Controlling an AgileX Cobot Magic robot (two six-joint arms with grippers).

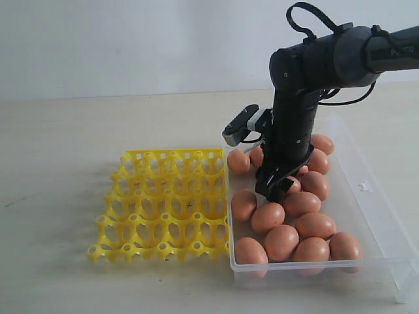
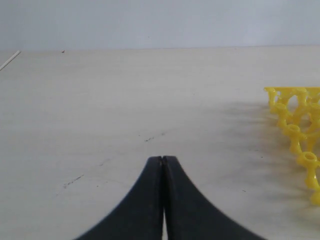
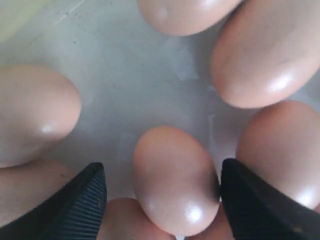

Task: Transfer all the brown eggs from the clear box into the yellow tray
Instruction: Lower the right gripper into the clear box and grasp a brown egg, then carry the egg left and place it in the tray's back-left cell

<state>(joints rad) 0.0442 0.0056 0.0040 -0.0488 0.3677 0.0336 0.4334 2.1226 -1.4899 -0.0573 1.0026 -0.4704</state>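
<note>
Pale tabletop (image 1: 52, 131), white wall (image 1: 131, 39) behind: right claw (image 1: 276, 188) gapes around a brown egg (image 3: 172, 180), left claw (image 2: 162, 165) pressed closed.

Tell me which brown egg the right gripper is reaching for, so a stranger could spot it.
Start at the shallow clear plastic box beside the square yellow lattice tray. The black right gripper reaches down into the middle of its eggs. The target is the orange-brown oval egg lying between the open fingertips; its neighbours sit outside them.
</note>
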